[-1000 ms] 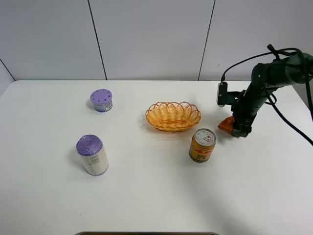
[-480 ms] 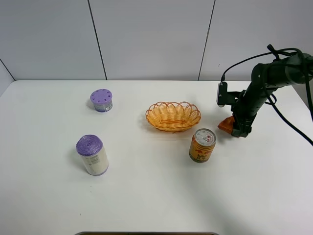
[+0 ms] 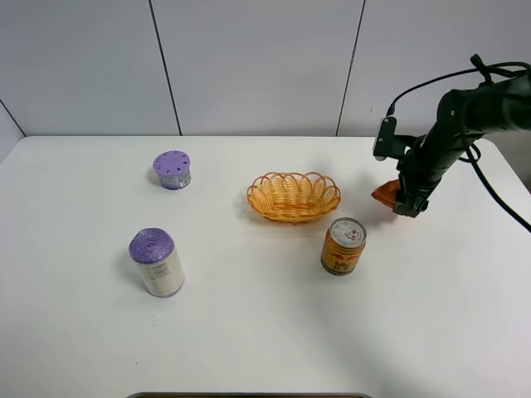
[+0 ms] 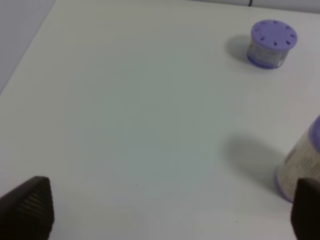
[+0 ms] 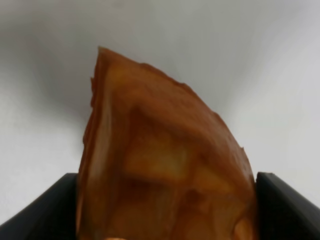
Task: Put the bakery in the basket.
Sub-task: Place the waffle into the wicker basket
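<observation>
Right wrist view showed the orange-brown wedge-shaped waffle piece clamped between the fingers of the right gripper, held off the white table near the woven orange-yellow oval basket, presumably for carrying across; the left gripper gaped empty.

This looks to me like a robotics lab bench: a plain white worktop against bare grey wall panels with dark seams. A black arm trailing loose cables reaches over it, with a basket and drink can standing on it.
</observation>
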You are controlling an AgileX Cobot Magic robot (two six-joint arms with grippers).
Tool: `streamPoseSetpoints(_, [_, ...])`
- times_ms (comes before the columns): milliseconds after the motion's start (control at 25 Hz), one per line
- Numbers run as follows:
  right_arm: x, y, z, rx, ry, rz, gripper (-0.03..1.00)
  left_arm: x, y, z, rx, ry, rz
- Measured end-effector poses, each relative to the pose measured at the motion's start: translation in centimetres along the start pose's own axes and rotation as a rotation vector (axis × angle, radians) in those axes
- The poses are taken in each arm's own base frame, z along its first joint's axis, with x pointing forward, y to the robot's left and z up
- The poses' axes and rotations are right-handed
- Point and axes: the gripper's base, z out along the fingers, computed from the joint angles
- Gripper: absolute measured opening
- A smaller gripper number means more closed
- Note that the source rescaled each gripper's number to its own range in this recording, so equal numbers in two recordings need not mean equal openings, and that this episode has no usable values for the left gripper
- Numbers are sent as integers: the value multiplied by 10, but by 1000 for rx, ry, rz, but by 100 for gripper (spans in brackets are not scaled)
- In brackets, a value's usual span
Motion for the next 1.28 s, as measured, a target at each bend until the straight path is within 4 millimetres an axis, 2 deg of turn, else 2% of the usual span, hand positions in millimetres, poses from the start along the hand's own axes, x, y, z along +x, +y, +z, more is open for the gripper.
streamPoseSetpoints(240, [-4,-4,-35,59,-33,80,0,0,0,0,0,0,0])
streamPoseSetpoints(400, [-16,-2,-58,104,-77,131,0,0,0,0,0,0,0])
streamPoseSetpoints(560, [-32,5,-72,123,-119,179,0,0,0,0,0,0,0])
streamPoseSetpoints(880, [-76,23,-84,149,-269,343,0,0,0,0,0,0,0])
streamPoseSetpoints(1280, [-121,51,-92,92,-429,619,0,0,0,0,0,0,0])
